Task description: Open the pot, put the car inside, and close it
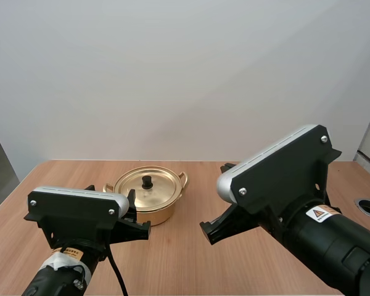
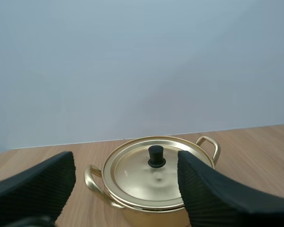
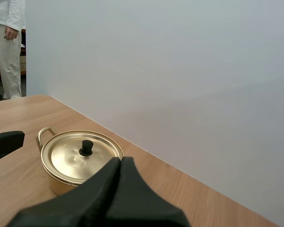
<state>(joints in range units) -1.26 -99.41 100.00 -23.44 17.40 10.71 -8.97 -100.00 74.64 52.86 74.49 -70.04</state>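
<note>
Brass-gold pot [image 1: 155,214] on pale wooden desk [image 1: 191,259], lid [image 1: 149,189] seated flat, black knob [image 1: 147,181] upright at the lid's centre. Two loop handles, one on each side of the rim.

Sits straight ahead of left pincer [image 2: 125,165], just beyond the tips, framed in the gap between the two fingers [image 2: 42,182]. Left pincer released: fingers wide apart, ribbed faces turned inward, nothing between them. No contact with pot or knob to be made out. Knob higher than the fingertips' line from this angle.

Right pincer [image 3: 119,165] clenched on nothing, fingers pressed together into one dark wedge. Pot ahead of it and off toward the left arm's side, near but clear of the tips.

Person [image 3: 7,42] standing well beyond the pot, past the desk's far end as seen from right pincer.

Progress, as a judgement: at the very end. Lid back on with the car inside, so all three steps done. Left to do: nothing but draw the arms back. Reads as withdrawal after the last step. Left pincer looks the likelier to have held the knob, given its spread fingers and its line-up on the pot, though only a guess.
</note>
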